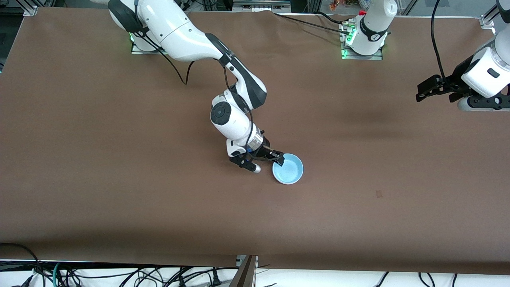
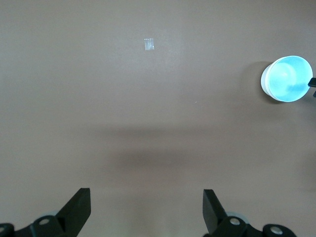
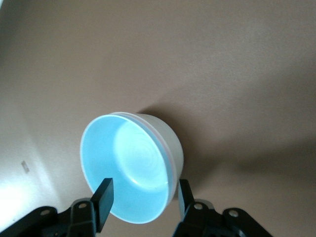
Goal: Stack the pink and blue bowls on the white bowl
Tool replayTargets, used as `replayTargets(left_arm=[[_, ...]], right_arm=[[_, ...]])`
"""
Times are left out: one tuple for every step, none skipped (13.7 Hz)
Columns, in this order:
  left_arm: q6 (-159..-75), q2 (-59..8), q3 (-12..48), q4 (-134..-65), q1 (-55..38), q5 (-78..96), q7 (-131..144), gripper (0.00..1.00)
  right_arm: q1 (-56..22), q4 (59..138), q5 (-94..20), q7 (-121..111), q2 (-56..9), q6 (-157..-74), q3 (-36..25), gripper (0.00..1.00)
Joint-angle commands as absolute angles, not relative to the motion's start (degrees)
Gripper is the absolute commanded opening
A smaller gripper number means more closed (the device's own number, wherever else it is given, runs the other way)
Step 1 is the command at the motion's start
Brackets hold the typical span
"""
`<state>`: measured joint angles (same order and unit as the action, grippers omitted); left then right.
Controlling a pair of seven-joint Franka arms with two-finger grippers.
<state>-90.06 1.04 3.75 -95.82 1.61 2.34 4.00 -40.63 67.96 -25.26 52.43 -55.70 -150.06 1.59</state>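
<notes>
The light blue bowl (image 1: 287,169) sits nested on top of a stack at the middle of the table. In the right wrist view its blue inside (image 3: 128,168) sits within the white bowl (image 3: 172,136), and a thin pale pink rim (image 3: 165,148) shows between them. My right gripper (image 1: 279,158) is open and straddles the stack's rim (image 3: 143,190), one finger inside the blue bowl and one outside the white wall. My left gripper (image 1: 428,89) is open and empty (image 2: 146,207), waiting over the left arm's end of the table. The stack also shows in the left wrist view (image 2: 287,79).
A small tape mark (image 1: 378,194) lies on the brown table (image 1: 119,159), nearer to the front camera than the stack and toward the left arm's end; it also shows in the left wrist view (image 2: 149,44). Cables (image 1: 119,275) hang below the table's front edge.
</notes>
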Motion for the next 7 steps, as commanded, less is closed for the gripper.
replayTargets(left_arm=[[-89.6,1.4,3.7,-95.5,1.5,1.8,4.4,1.0],[-89.5,1.4,3.7,-95.6,1.5,1.8,4.4,1.0],[-89.5,1.4,3.6,-95.5,1.5,1.8,4.4,1.0],[-89.5,1.4,3.6,-95.5,1.5,1.8,4.4,1.0],[-89.5,1.4,3.6,-95.5,1.5,1.8,4.4,1.0],[-89.5,1.4,3.6,-95.5,1.5,1.8,4.4,1.0],[-89.5,1.4,3.7,-95.5,1.5,1.8,4.4,1.0]], right_arm=[[-41.1,67.6,-24.7,54.8,-52.0,-148.4,-1.6,0.98],[-40.9,68.5,-25.0,55.4,-49.8,-146.6,-2.5,0.99],[-40.3,68.9,-25.1,57.0,-47.5,-143.6,-4.0,0.99],[-40.0,69.0,-25.1,57.6,-45.5,-139.9,-5.7,0.99],[-39.8,69.0,-25.1,57.3,-43.4,-135.3,-7.4,0.99],[-39.7,69.1,-24.9,57.4,-41.3,-131.4,-9.6,0.99],[-39.8,69.3,-24.4,56.7,-39.5,-127.6,-12.1,0.99]])
